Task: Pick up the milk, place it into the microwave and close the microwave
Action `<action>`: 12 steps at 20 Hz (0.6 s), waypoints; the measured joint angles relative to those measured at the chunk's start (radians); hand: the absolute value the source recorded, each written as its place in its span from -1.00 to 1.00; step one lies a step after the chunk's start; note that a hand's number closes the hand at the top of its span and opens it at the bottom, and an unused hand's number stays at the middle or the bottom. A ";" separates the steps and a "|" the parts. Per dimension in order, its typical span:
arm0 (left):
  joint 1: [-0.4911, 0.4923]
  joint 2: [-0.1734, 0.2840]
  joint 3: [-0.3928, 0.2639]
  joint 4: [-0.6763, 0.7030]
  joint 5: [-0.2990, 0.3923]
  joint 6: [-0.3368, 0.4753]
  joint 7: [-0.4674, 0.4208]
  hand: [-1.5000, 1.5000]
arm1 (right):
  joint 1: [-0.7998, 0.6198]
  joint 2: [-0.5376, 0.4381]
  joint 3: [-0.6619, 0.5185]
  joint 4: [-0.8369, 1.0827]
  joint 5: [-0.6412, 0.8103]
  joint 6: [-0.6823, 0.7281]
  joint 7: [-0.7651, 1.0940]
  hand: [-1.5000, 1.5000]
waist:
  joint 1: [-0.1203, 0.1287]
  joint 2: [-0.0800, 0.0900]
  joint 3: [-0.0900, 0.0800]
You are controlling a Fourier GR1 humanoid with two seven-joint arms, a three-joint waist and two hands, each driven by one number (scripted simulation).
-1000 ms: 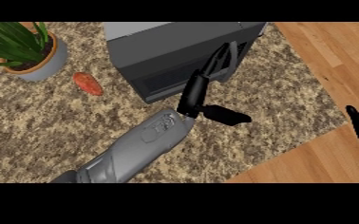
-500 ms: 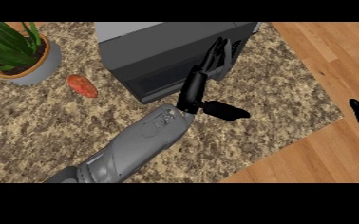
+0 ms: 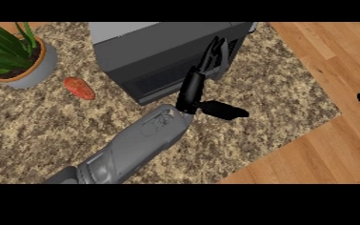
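Note:
The dark grey microwave point(image 3: 162, 52) stands at the back of the speckled counter point(image 3: 281, 95), and its front shows as a closed dark face. My left hand point(image 3: 191, 88) reaches up from the lower left with straight fingers point(image 3: 211, 59) laid against the right part of that front. Its thumb point(image 3: 224, 110) sticks out to the right above the counter. The hand is open and holds nothing. No milk is visible anywhere. Only a black sliver of my right hand point(image 3: 358, 97) shows at the right edge.
A potted green plant point(image 3: 21, 59) stands at the far left. A small red-orange vegetable point(image 3: 79, 88) lies between the plant and the microwave. Wooden surface point(image 3: 316, 148) borders the counter at the right and lower right.
The left hand has stayed almost in place in view, fingers still straight. The scene behind it has slid left in view, and the right hand has nearly left the right edge.

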 measured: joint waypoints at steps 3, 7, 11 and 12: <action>-0.003 0.000 -0.005 0.006 0.016 0.004 -0.015 -1.00 | -0.009 -0.011 -0.004 0.003 -0.013 0.001 0.011 -1.00 | -0.003 0.000 0.000; -0.004 0.000 -0.012 0.014 0.034 0.011 -0.037 -1.00 | -0.017 -0.023 -0.007 0.005 -0.030 0.004 0.024 -1.00 | -0.008 0.000 0.001; -0.005 0.000 -0.018 0.020 0.053 0.011 -0.057 -1.00 | -0.027 -0.037 -0.011 0.006 -0.046 0.007 0.037 -1.00 | -0.013 0.001 0.001; -0.006 0.000 -0.019 0.021 0.058 0.011 -0.062 -1.00 | -0.028 -0.040 -0.012 0.007 -0.051 0.008 0.040 -1.00 | -0.014 0.001 0.001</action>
